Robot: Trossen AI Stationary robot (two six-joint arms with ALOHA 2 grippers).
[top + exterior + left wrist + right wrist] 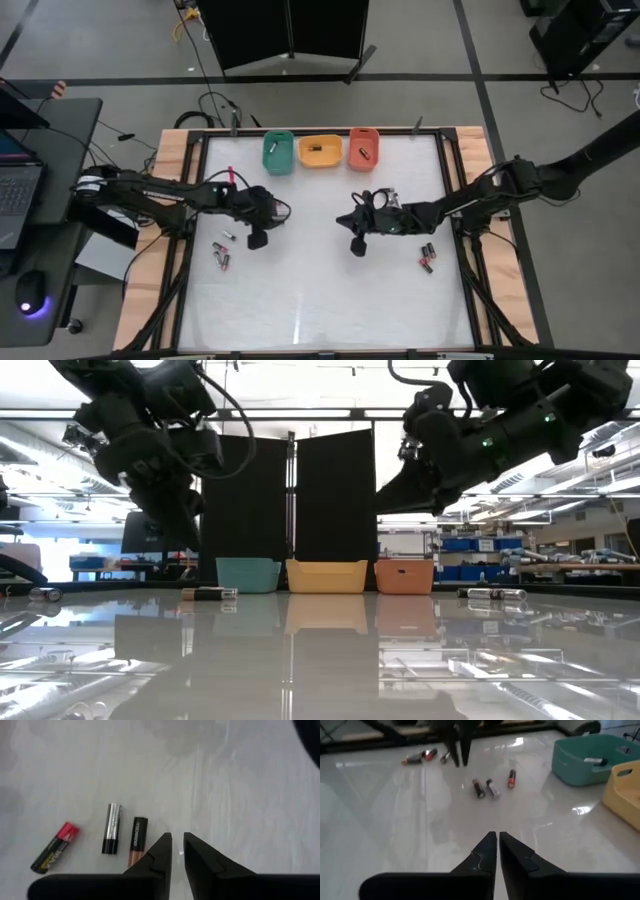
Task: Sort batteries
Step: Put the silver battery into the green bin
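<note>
Presently, the left hand (pixel 177 842), fingers nearly closed and empty, is hovering beside three batteries (pixel 138 841). Descending so narrow, it is risking knocking them away; the right hand (pixel 497 842), likewise nearly closed, is waiting mid-desk (pixel 320 290).

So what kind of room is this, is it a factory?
More likely a robotics lab or workshop. Shelves of blue storage bins line the back, a laptop sits on a side desk, and cables trail across the floor beside the work table.

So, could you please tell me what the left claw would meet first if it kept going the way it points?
Probably just the bare white table. The left claw, nearly shut and empty, aims past the copper-and-black battery beside its fingertip; depth is hard to judge.
</note>
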